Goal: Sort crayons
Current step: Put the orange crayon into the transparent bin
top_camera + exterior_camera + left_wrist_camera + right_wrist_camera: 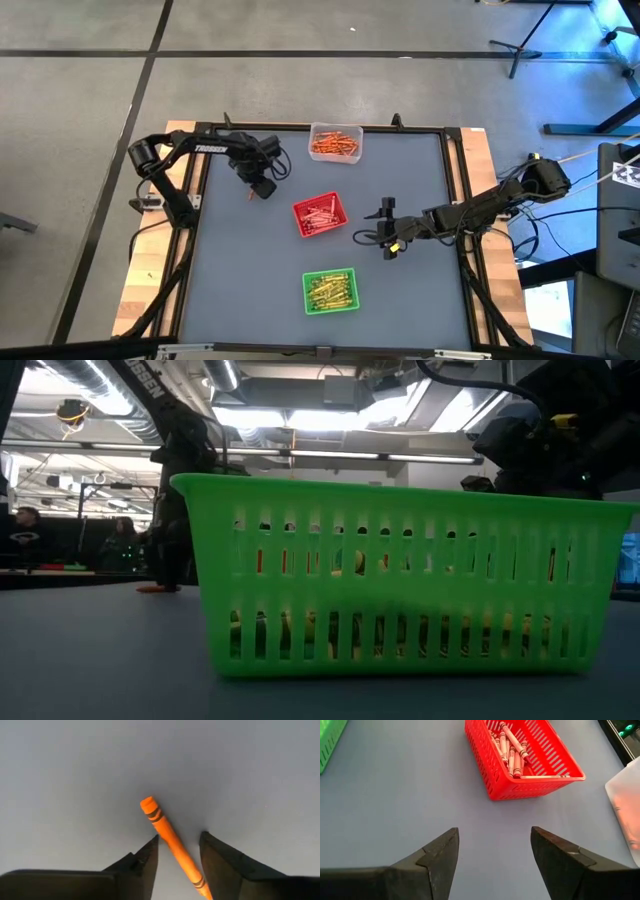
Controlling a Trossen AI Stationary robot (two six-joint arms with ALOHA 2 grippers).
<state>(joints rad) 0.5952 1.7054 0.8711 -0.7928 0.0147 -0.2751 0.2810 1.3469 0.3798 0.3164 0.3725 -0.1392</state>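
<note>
An orange crayon (167,832) lies flat on the grey table, slanting between the two fingers of my left gripper (179,842). That gripper (262,188) points down at the table's far left, its fingers narrowed with a gap still showing on the left finger's side of the crayon. In the low view a bit of the orange crayon (155,588) shows under the left gripper. My right gripper (383,230) waits open at the right of the middle, facing the red tray (525,755) of pale pink crayons (512,750), with nothing between its fingers (495,845). My left gripper comes from above with a finger on each side of the crayon's middle and back part (187,862). The crayon lies on the table and runs aslant through the gap. Whether the right-hand finger (215,865) touches it, I cannot tell.
A clear tray (335,143) of orange crayons stands at the far edge. The red tray (319,214) is mid-table and the green tray (331,290) of yellow-green crayons is near the front. The green tray (410,580) fills the low view. Bare grey table lies around the left gripper.
</note>
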